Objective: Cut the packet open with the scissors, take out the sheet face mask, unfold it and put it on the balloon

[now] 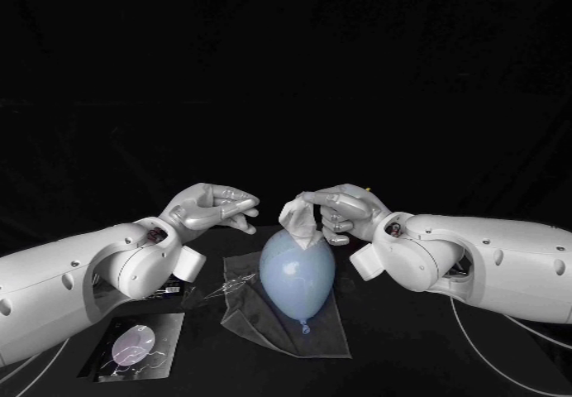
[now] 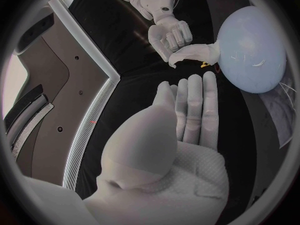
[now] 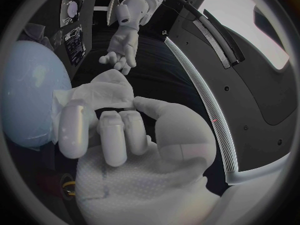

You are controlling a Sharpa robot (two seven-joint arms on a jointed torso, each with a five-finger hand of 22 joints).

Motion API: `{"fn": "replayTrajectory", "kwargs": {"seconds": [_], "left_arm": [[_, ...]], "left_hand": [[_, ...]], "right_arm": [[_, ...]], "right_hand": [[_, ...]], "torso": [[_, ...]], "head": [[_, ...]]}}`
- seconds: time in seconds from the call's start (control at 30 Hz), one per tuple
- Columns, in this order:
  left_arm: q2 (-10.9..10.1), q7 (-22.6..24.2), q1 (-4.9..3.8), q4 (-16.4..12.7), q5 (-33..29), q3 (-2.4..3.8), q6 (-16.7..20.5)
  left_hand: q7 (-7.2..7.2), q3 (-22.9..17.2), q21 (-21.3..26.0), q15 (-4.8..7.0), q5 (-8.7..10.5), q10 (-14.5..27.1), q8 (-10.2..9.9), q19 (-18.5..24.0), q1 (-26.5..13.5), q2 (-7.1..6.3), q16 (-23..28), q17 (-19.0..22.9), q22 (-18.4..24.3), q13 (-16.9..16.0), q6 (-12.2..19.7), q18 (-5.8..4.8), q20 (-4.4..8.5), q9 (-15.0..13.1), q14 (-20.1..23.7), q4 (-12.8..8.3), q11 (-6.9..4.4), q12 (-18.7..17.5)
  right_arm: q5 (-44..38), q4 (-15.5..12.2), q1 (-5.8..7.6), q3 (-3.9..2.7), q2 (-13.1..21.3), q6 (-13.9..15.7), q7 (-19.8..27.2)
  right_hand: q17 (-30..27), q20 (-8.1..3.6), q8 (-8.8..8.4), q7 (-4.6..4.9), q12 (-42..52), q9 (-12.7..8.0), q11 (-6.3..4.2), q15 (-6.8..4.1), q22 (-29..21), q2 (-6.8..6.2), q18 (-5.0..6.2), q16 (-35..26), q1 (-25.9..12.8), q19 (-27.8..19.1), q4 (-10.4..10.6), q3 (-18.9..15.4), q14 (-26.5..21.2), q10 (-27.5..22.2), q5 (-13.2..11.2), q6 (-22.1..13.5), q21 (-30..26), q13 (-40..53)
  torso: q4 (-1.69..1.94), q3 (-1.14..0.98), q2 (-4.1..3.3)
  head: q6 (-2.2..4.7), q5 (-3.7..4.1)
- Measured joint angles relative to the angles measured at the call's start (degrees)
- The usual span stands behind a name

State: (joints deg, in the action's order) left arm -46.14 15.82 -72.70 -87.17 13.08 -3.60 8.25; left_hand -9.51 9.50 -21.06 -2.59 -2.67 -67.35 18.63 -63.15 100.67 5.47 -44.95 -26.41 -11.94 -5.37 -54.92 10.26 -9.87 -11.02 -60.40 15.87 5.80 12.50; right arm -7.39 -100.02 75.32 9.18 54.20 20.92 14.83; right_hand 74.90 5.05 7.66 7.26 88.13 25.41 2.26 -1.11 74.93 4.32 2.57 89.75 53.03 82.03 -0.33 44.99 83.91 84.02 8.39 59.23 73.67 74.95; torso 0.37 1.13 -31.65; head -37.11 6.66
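Right robot hand point(image 1: 342, 213) in pinch on sheet face mask point(image 1: 301, 220) atop balloon point(image 1: 298, 275); left robot hand point(image 1: 212, 208) empty, fingers straight

No legible text, label or number anywhere

balloon point(image 1: 298, 277) top behind mask point(image 1: 302, 220)

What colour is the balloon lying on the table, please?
The balloon is pale blue, which shows best in the head view.
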Motion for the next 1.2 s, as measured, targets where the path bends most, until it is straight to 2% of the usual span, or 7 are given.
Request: {"fn": "replayTrajectory", "kwargs": {"seconds": [0.17, 0.3, 0.43, 0.6, 0.83, 1.07, 1.2], "left_arm": [[-2.0, 0.1, 0.0, -3.2, 0.0, 0.06, 0.2], [-3.2, -0.4, 0.0, -5.8, 0.0, 0.08, 0.1], [-3.5, -1.9, -0.01, -8.0, -0.4, 0.09, 0.2], [-2.7, -4.4, -0.01, -10.2, -1.5, 0.08, 1.7], [0.7, -6.4, 0.04, -10.7, -6.0, -0.02, 7.0], [4.3, -6.7, 0.38, -9.3, -11.0, -0.08, 11.7], [5.6, -6.3, 0.44, -8.3, -13.5, -0.08, 14.2]], "left_hand": [[1.56, -4.8, -12.4, 2.25, 0.01, -2.1, 1.6, -4.2, 1.7, 0.83, -13.3, -9.1, -8.1, -3.8, -1.5, -0.08, 4.04, -1.2, -6.1, -0.3, -1.7, 5.7], [2.21, -10.8, -24.3, 0.37, 0.0, -2.3, 3.3, -3.8, 2.1, 0.15, -26.2, -26.2, -18.7, -8.6, -0.5, -1.18, 5.68, -2.9, -11.2, 0.6, -2.37, 12.0], [2.62, -27.9, -39.3, 3.81, -0.29, -0.2, 6.2, -3.4, -4.5, -5.82, -31.4, -35.0, -34.1, -15.1, 1.0, -1.41, 6.11, -4.7, -19.2, 0.6, -3.15, 19.8], [2.67, -40.8, -43.6, 4.45, -0.28, -1.5, 8.3, -4.6, -10.9, -10.56, -32.3, -37.6, -39.0, -17.0, 1.7, -1.36, 6.17, -4.7, -21.1, -0.8, -3.95, 21.6], [2.75, -39.5, -42.8, 4.1, -0.47, -2.2, 8.9, -3.9, -20.9, -10.49, -30.4, -35.1, -37.8, -16.7, 1.8, -1.38, 5.86, -9.6, -20.8, 0.8, -3.82, 20.6], [2.51, -34.6, -42.8, 4.1, -0.29, -2.7, 7.3, -3.7, -26.5, -12.71, -30.0, -34.9, -37.7, -16.5, 2.0, -1.4, 5.66, -9.1, -20.8, 0.8, -3.57, 20.1], [2.52, -34.4, -42.8, 4.1, -0.29, -3.2, 7.3, -3.7, -26.5, -12.31, -30.0, -35.7, -38.3, -16.5, 2.0, -1.41, 5.67, -9.1, -20.8, 0.6, -3.85, 19.9]], "right_arm": [[-0.1, -0.2, 0.0, 0.0, 0.0, 1.1, 0.2], [-0.1, -0.3, 0.0, 0.0, 0.0, 2.2, 0.4], [-0.1, -0.3, 0.0, 0.0, -0.1, 3.5, 0.8], [-0.1, -0.6, -0.01, 0.01, -0.4, 4.8, 1.4], [-0.2, -1.0, -0.09, 0.03, -0.8, 6.0, 2.0], [-0.2, -0.7, -0.22, 0.07, -1.4, 6.6, 2.3], [-0.4, -0.3, -0.28, 0.1, -1.8, 6.7, 2.4]], "right_hand": [[0.0, 0.0, 0.3, -0.09, -0.1, 0.2, 0.0, 0.01, 0.0, -0.01, -0.01, -0.1, 2.6, 0.0, -0.4, -0.3, 0.0, 0.0, -1.1, -0.1, 0.0, 0.0], [0.0, 0.0, 0.34, -0.05, -0.1, 0.4, 0.01, 0.01, 0.0, -0.28, -0.02, 0.1, 3.9, 0.0, -0.9, -0.4, 0.0, 0.0, -1.2, -0.2, 0.0, 0.0], [0.1, 0.0, 0.53, -0.09, -0.1, 0.4, 0.01, 0.01, 0.0, -0.16, -0.02, 0.1, 4.1, 0.0, -0.9, -0.4, 0.0, 0.0, -1.2, -0.3, 0.0, 0.0], [0.1, 0.0, 0.53, -0.09, -0.1, 0.4, 0.01, 0.02, 0.0, -0.26, -0.03, 0.1, 4.4, 0.0, -0.9, -0.4, 0.0, 0.0, -1.3, -0.3, 0.0, -0.1], [0.0, 0.0, 0.52, -0.08, -0.2, 0.4, 0.01, 0.1, 0.0, -0.17, -0.03, 0.0, 4.5, 0.0, -0.9, -0.4, -0.1, 0.0, -1.3, -0.3, 0.0, 0.0], [0.0, 0.0, 0.5, -0.01, -0.3, 0.4, 0.01, 0.1, 0.0, -0.02, -0.03, 0.0, 4.7, 0.0, -0.9, -0.4, -0.1, 0.0, -1.5, -0.4, 0.0, 0.0], [0.0, 0.0, 0.44, -0.01, -0.3, 0.4, 0.01, 0.1, 0.0, 0.06, -0.04, -0.1, 4.8, 0.0, -0.9, -0.4, -0.1, 0.0, -1.5, -0.4, -0.3, 0.0]], "torso": [[0.01, 0.0, 0.01], [0.01, 0.0, 0.04], [0.02, 0.0, 0.05], [0.01, 0.0, 0.07], [-0.01, 0.0, 0.05], [-0.06, -0.03, 0.07], [-0.06, -0.03, 0.08]], "head": [[0.06, 0.06], [0.16, 0.07], [0.25, 0.04], [0.48, -0.19], [0.94, -0.4], [1.61, -0.41], [1.66, -0.66]]}}
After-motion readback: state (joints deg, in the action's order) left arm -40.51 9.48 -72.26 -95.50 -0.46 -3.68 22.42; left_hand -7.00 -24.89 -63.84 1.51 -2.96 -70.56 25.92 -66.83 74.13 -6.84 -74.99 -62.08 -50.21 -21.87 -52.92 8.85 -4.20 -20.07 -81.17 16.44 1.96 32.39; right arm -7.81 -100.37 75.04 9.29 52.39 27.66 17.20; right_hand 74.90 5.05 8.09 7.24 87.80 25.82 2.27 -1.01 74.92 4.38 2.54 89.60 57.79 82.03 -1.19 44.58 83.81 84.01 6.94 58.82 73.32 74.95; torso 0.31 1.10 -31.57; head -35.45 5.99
